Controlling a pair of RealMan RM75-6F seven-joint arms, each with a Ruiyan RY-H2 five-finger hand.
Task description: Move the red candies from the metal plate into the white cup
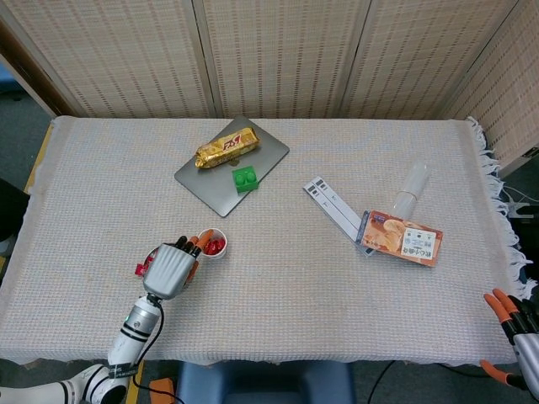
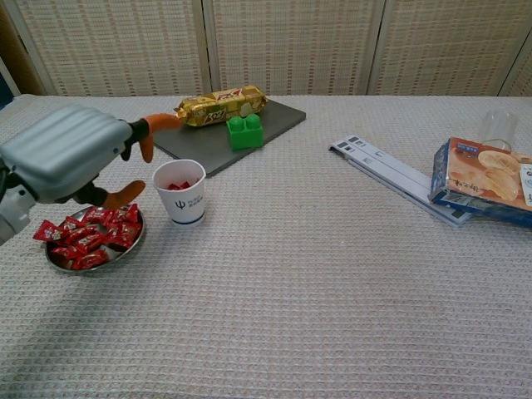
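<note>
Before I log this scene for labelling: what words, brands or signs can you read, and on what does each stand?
"FX" or similar, red letters, only partly legible: on the gold snack wrapper.
A dark blue trident-like logo, with a line of print beside it too small to read: on the white cup.
Print on the biscuit box: blurred.
Print on the red candies: too small.
</note>
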